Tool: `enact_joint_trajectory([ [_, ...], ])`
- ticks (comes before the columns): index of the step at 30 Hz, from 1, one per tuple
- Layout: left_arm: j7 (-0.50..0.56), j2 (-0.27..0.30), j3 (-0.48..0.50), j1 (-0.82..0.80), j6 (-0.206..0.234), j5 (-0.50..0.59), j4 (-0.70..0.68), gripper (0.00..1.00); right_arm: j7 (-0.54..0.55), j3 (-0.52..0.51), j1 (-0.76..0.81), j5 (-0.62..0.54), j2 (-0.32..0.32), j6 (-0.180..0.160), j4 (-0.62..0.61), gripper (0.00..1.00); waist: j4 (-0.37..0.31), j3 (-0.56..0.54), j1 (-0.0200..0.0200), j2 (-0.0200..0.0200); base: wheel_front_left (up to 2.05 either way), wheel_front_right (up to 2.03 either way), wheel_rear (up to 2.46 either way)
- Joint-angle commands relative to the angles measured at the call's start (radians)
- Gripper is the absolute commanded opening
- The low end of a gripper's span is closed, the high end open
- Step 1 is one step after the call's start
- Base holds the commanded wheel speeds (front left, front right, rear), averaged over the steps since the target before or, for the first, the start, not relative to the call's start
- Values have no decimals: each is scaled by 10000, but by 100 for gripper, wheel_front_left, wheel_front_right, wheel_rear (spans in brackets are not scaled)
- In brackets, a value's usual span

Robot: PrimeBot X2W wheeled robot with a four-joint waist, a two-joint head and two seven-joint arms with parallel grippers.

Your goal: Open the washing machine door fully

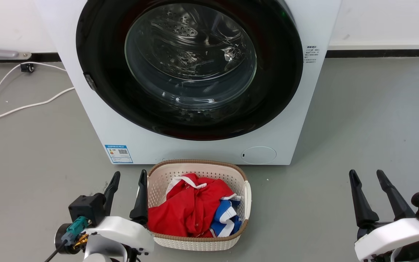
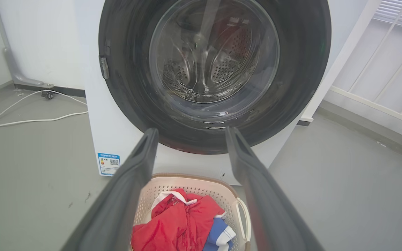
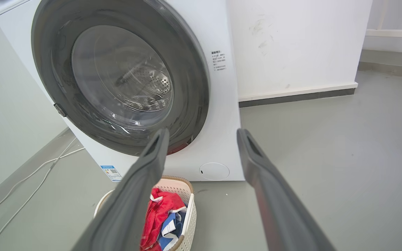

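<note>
The white washing machine (image 1: 195, 145) stands in front of me on the grey floor. Its round glossy black door (image 1: 96, 47) lies flat against the front, and through the clear glass bowl I see the steel drum. A small latch tab sits on the door's left edge (image 1: 90, 82). My left gripper (image 1: 127, 185) is open at the lower left, beside the basket, well short of the door. My right gripper (image 1: 370, 182) is open at the lower right over bare floor. In the wrist views the door (image 2: 298, 69) (image 3: 190, 80) shows beyond the open left gripper (image 2: 191, 134) and right gripper (image 3: 202, 136).
A cream laundry basket (image 1: 246, 196) with red and blue clothes sits on the floor right before the machine. White cables (image 1: 24, 106) trail across the floor at the left. A small round white flap (image 1: 258, 155) is low on the machine's front. A white wall stands behind.
</note>
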Motion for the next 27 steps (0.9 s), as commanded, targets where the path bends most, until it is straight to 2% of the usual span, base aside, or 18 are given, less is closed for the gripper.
enact_joint_trajectory([
  [1,-89,38,-51,-166,37,233,-35,100,0,14,47,-277,-3,24,-148,100,6,-5,0,0,0,0,0],
  [17,-434,-43,-105,-169,20,1293,224,100,-126,-77,199,-1579,122,24,-382,100,18,-50,0,0,0,0,0],
  [27,-636,-207,-10,-127,-124,1676,359,100,-383,-236,178,-1834,271,25,-256,100,35,-80,0,0,0,0,0],
])
